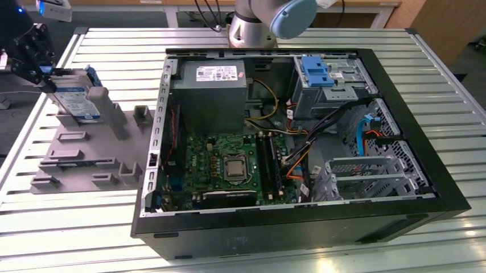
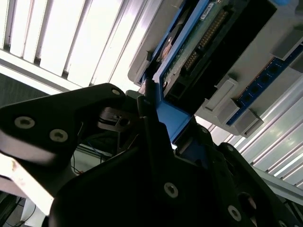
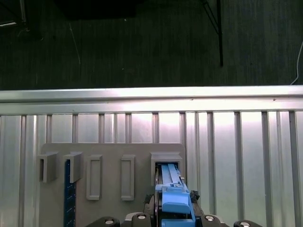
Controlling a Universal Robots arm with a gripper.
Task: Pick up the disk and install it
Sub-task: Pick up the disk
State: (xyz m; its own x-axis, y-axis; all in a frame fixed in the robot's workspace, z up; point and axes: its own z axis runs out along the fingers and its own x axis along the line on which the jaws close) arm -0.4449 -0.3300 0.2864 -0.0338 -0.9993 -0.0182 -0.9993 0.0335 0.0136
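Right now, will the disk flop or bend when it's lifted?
Probably not: the disk looks like a stiff metal slab in a blue plastic frame. Being metal, it's likely heavy for its size. Gripped at one edge by the gripper, it might tilt.

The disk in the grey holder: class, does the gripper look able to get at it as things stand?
Likely yes: the gripper is at the disk, apparently shut on its blue frame; the disk stands upright in the holder with nothing blocking it.
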